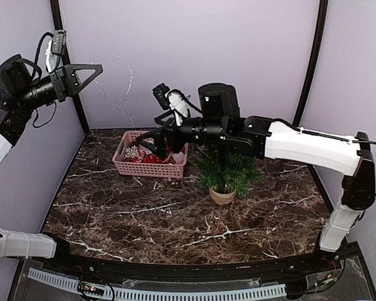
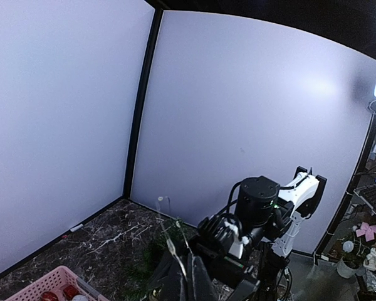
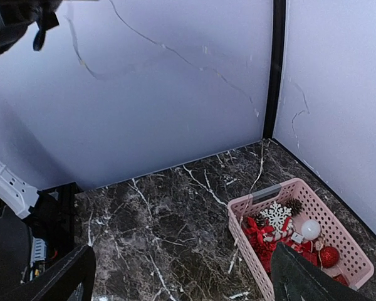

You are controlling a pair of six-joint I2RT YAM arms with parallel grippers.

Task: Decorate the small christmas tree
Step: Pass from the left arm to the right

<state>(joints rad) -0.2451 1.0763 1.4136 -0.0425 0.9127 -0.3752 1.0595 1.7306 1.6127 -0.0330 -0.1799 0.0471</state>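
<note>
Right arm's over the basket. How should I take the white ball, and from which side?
Pinch the white ball across its widest middle, coming straight down with the open right gripper. It lies on top of the red pile, bare from above, while the basket wall crowds its side. Being round, it may slip if gripped off-centre.

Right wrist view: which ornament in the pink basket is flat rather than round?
The white snowflake, at the pink basket's upper-left end; the white ball and red ball beside it are spheres.
</note>
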